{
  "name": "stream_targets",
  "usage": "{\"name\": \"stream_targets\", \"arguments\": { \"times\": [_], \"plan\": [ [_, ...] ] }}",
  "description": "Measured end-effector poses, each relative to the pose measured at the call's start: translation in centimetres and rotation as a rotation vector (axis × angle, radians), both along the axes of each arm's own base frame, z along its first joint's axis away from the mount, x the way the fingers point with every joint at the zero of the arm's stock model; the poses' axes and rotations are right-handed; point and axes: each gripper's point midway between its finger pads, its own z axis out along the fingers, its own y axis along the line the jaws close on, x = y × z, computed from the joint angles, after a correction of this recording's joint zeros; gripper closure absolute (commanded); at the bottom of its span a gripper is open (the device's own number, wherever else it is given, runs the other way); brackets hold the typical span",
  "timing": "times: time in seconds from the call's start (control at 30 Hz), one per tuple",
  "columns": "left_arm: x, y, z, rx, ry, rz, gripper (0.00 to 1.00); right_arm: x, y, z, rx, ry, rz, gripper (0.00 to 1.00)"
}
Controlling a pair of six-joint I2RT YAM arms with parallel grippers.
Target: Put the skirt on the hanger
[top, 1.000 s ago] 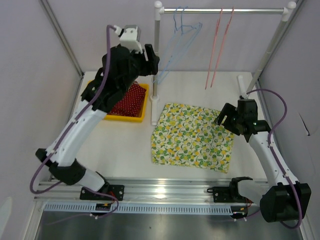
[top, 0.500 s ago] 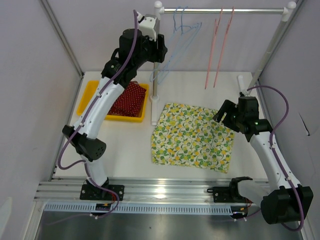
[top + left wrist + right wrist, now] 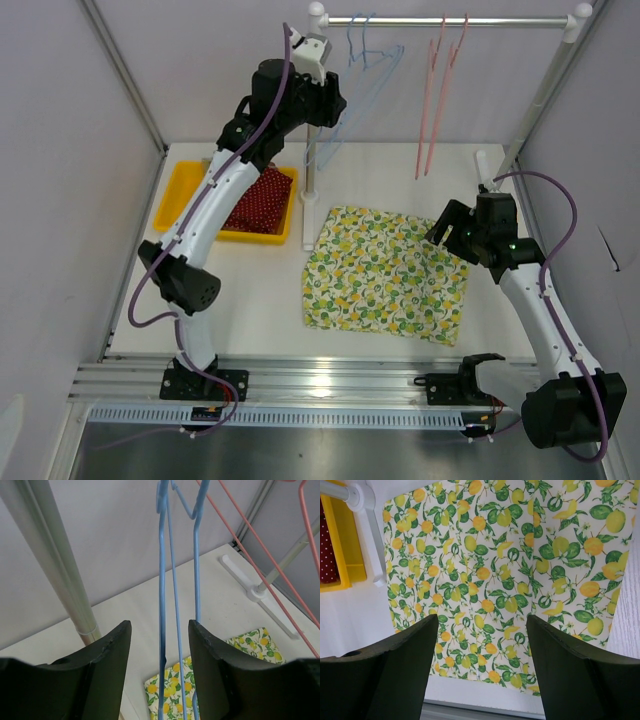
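The skirt [image 3: 385,285], white with a lemon print, lies flat on the table; it also shows in the right wrist view [image 3: 490,580] and partly in the left wrist view [image 3: 252,645]. A blue wire hanger [image 3: 352,95] hangs on the rail at the back left. In the left wrist view the blue hanger [image 3: 163,605] has two of its wires between my open fingers, untouched. My left gripper [image 3: 335,105] is raised at the hanger. My right gripper [image 3: 447,228] hovers open and empty over the skirt's right edge, and appears in its own view [image 3: 482,625].
Two pink hangers [image 3: 435,90] hang on the rail [image 3: 450,20] to the right of the blue one. A yellow tray [image 3: 180,190] with red dotted cloth [image 3: 255,200] sits at the back left. The rack's left post [image 3: 312,120] and right post [image 3: 535,105] stand on the table.
My left arm has come down and swung right from above the yellow tray to the blue hanger. My right arm has barely moved. The skirt lies as before.
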Motion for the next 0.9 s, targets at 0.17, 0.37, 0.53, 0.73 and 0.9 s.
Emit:
{"name": "stream_targets", "arguments": {
  "times": [0.17, 0.37, 0.53, 0.73, 0.9],
  "plan": [
    [0.4, -0.3, -0.3, -0.008, 0.002, 0.002, 0.53, -0.1, 0.0, 0.2, -0.004, -0.007, 0.004, 0.23],
    [0.6, -0.5, 0.6, -0.031, -0.025, -0.001, 0.74, -0.2, -0.1, 0.4, -0.016, -0.018, 0.014, 0.22],
    [0.6, -0.6, 1.0, -0.046, -0.032, -0.005, 1.0, -0.3, -0.2, 0.3, -0.025, -0.015, 0.017, 0.22],
    [0.8, -0.9, 1.6, -0.058, -0.045, -0.015, 1.0, -0.4, -0.3, 0.2, -0.029, -0.011, 0.019, 0.23],
    [0.9, -0.9, 2.1, -0.067, -0.06, -0.013, 1.0, -0.4, -0.3, 0.2, -0.031, -0.01, 0.021, 0.23]
  ]
}}
